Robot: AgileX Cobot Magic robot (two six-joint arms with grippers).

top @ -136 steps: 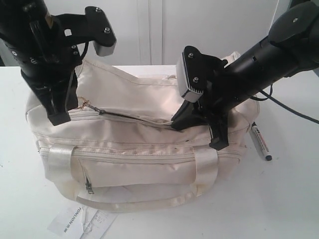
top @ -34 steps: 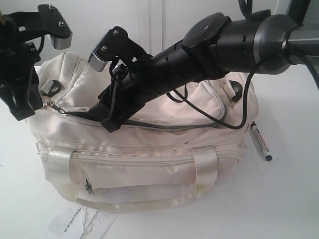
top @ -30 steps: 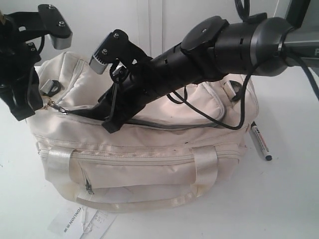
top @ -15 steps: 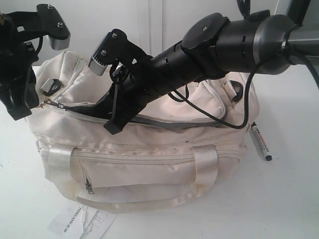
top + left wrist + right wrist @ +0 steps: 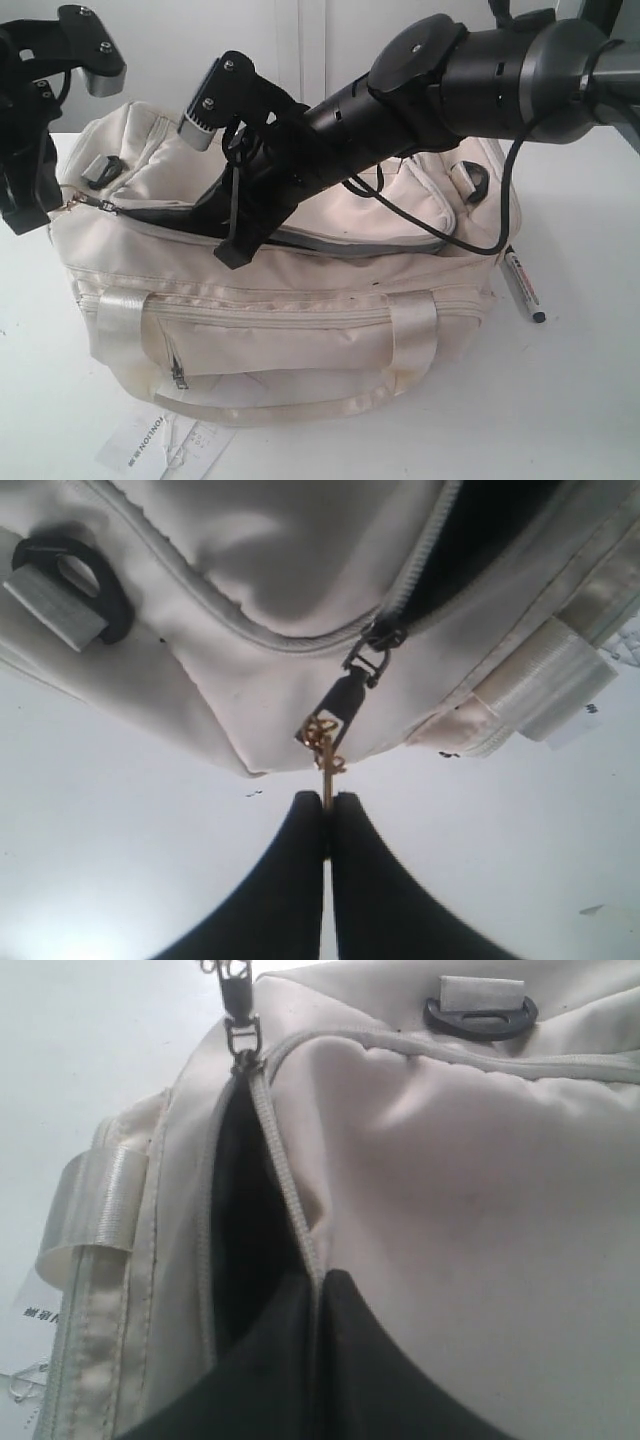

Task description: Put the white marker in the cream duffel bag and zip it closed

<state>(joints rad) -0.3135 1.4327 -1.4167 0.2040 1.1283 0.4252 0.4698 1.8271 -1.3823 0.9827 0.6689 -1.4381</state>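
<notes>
Right end effector (image 5: 318, 1282) has just snapped together on the flap edge of the cream duffel bag (image 5: 330, 330), while the left end effector (image 5: 327, 798) is clamped on the zipper pull (image 5: 345, 705). Meanwhile the white marker (image 5: 520, 285) lies outside on the counter (image 5: 580, 400), just beside the bag's right end. Its long axis points at the counter's front edge, it's nearer the right arm, and there's bare counter around it.

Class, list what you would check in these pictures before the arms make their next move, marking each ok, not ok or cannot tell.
1. Slim white marker with black cap inside large soft cream fabric duffel bag: not ok, lies on white table beside it.
2. Left gripper shut on gold zip pull: ok.
3. Right gripper shut on flap's zip edge: ok.
4. Dark opening wide enough for marker: cannot tell.
</notes>
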